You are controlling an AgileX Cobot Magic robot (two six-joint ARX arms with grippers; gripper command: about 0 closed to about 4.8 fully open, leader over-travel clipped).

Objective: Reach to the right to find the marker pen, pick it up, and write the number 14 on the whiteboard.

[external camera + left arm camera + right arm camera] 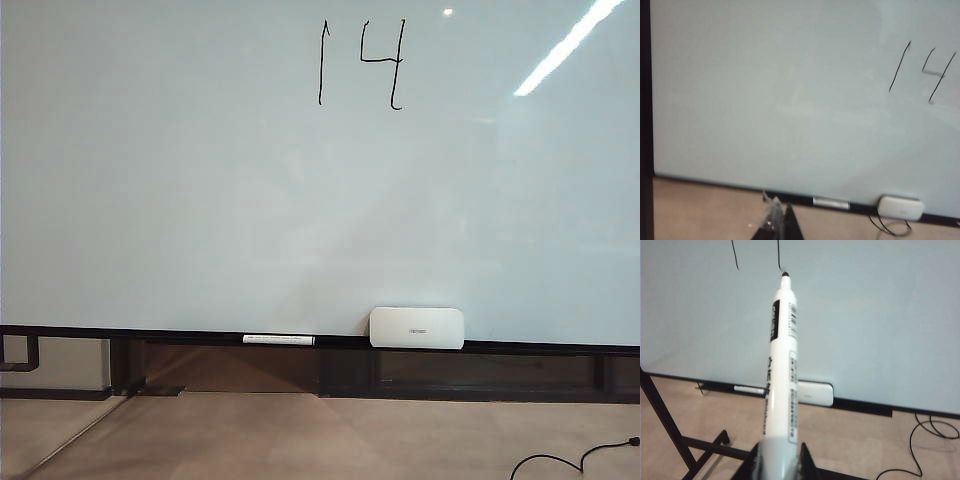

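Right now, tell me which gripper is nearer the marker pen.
Right. The right gripper is shut on the marker pen, its nib toward the whiteboard. The left gripper holds nothing, apart from it.

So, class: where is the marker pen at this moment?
The marker pen is held in the right gripper, seen in the right wrist view, its dark tip pointing at the whiteboard just below the written 14.

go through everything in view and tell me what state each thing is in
marker pen: uncapped, held by right end effector
number 14: written
whiteboard: otherwise blank
capped marker: lying on rail
white box: resting on rail
left end effector: empty
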